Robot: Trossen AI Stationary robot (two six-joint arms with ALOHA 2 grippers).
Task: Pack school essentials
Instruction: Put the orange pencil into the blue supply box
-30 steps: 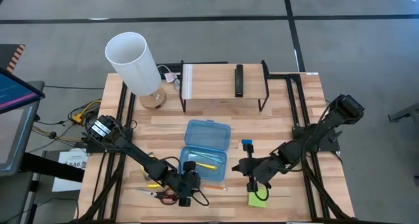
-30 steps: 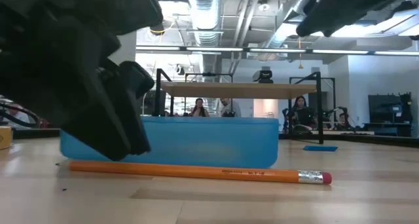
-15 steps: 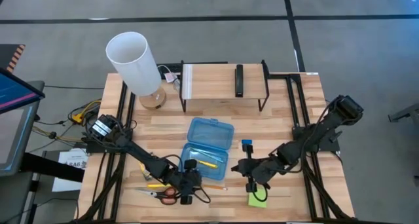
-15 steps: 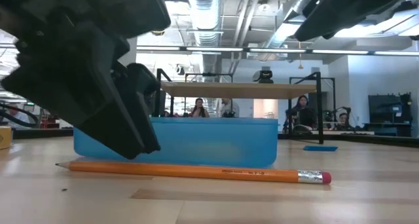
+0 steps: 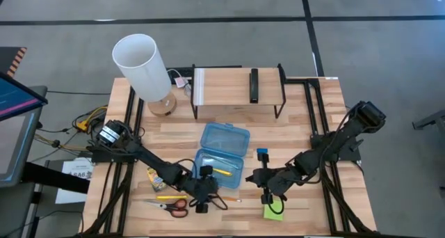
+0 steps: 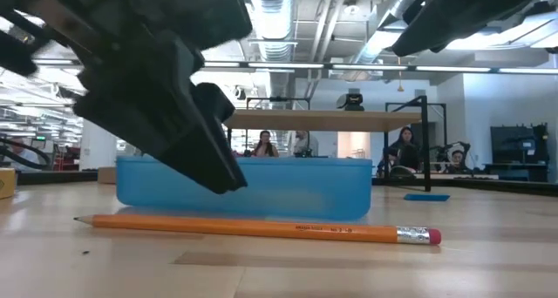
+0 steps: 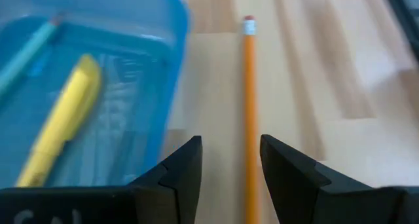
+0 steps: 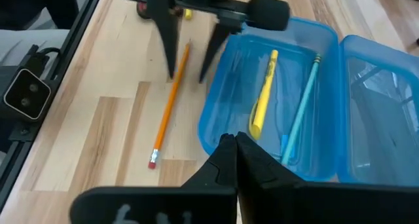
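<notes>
The left claw [image 7: 229, 162], open, has moved slightly right to straddle the orange pencil [image 7: 249, 112], ready to grasp it; the right claw [image 8: 229, 149] waits closed.

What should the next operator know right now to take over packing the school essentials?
Left gripper: fingers open, straddling the orange pencil beside the blue case, not yet gripped.
Right gripper: fingers shut, empty, hovering off the case's right side.
Done: yellow marker and teal pencil lie in the case.
Left: orange pencil, scissors, yellow pencil, crayon box, green sticky pad, blue eraser, all on the table.
</notes>
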